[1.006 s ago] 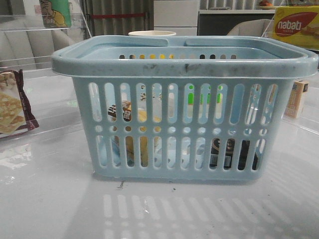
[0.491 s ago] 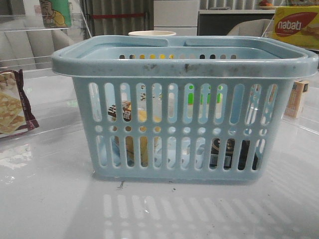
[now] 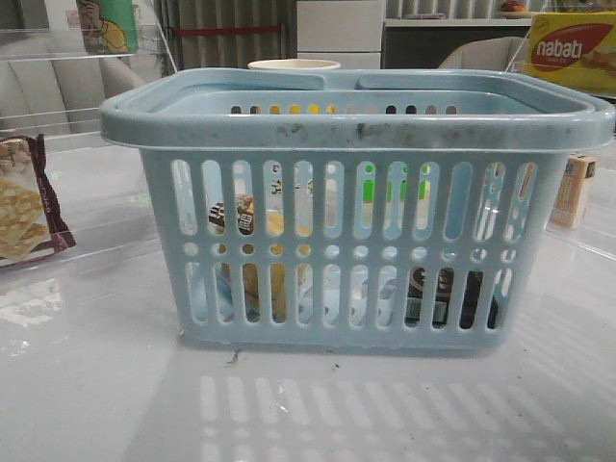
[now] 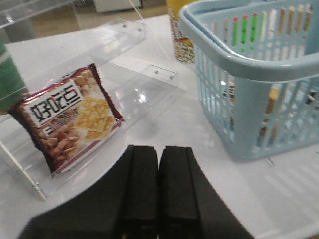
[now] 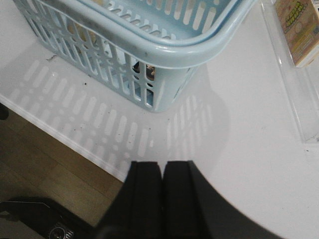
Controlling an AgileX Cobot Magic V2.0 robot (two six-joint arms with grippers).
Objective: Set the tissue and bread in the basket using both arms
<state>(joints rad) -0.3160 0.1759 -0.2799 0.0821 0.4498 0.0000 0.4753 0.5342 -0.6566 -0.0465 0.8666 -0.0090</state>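
The pale blue basket (image 3: 356, 130) stands in the middle of the table; it also shows in the left wrist view (image 4: 239, 59) and the right wrist view (image 5: 169, 52). Through its slots I see the golden bread (image 3: 276, 284) with its black-and-white label standing at the left inside. The dark tissue pack (image 3: 452, 298) lies low at the right inside. My left gripper (image 4: 159, 152) is shut and empty, back from the basket's left side. My right gripper (image 5: 162, 167) is shut and empty, over the table's front edge near the basket's right corner. Neither gripper shows in the front view.
A maroon-edged cracker packet (image 4: 70, 117) leans on a clear acrylic stand (image 4: 134, 74) left of the basket. A cup (image 3: 294, 65) stands behind the basket. A small carton (image 5: 297, 30) sits in a clear tray at the right. A yellow-red box (image 3: 573, 48) is at the far right.
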